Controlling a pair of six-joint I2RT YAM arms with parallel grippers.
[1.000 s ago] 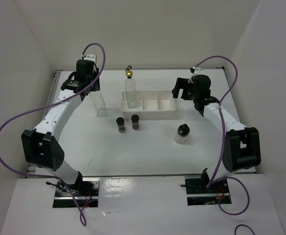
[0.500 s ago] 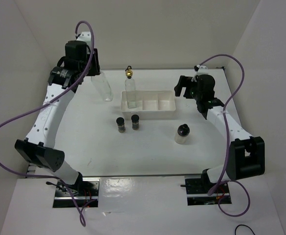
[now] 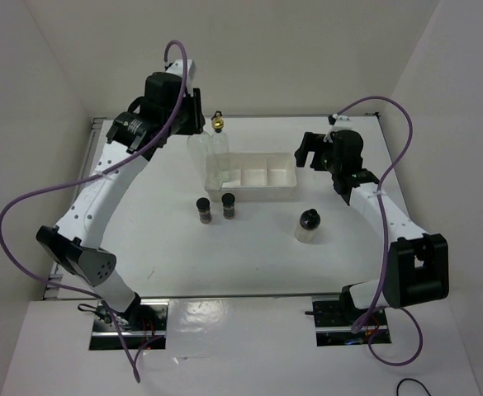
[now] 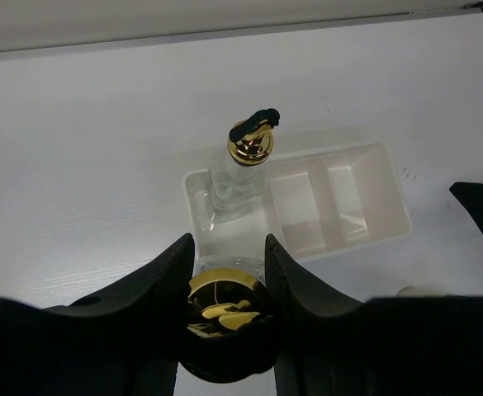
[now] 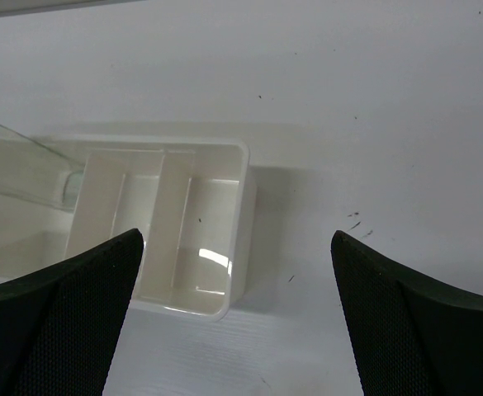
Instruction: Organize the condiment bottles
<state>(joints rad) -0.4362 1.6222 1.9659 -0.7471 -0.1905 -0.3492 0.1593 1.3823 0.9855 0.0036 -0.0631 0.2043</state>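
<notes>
The step in hand looks like carrying a tall bottle to the tray. The left tool (image 4: 227, 247) is clamped on the held bottle (image 4: 222, 299) just under its gold top, and the bottle hangs clear of the table (image 3: 249, 256) at the tray's (image 3: 281, 191) left end. Whether its base is over the left compartment or just outside the wall, I cannot tell. The standing bottle (image 3: 219, 161) is upright in that left compartment, very close to the held one.

The next move probably calls for a straight lowering beside the standing bottle without knocking it, then letting go only once the base sits flat. The glass is tall and likely to tip easily.

The right tool (image 5: 234, 238) is spread wide with nothing between its fingers, hovering just right of the tray. The left dark jar (image 3: 204, 209) and right dark jar (image 3: 229, 205) stand close together just near of the tray. The pale jar (image 3: 307, 225) stands apart, nearer and to the right. All three are outside the tray.

The table is flat, white and matte, with a few small dark specks. Plain white walls close it in on the left, right and far sides.
</notes>
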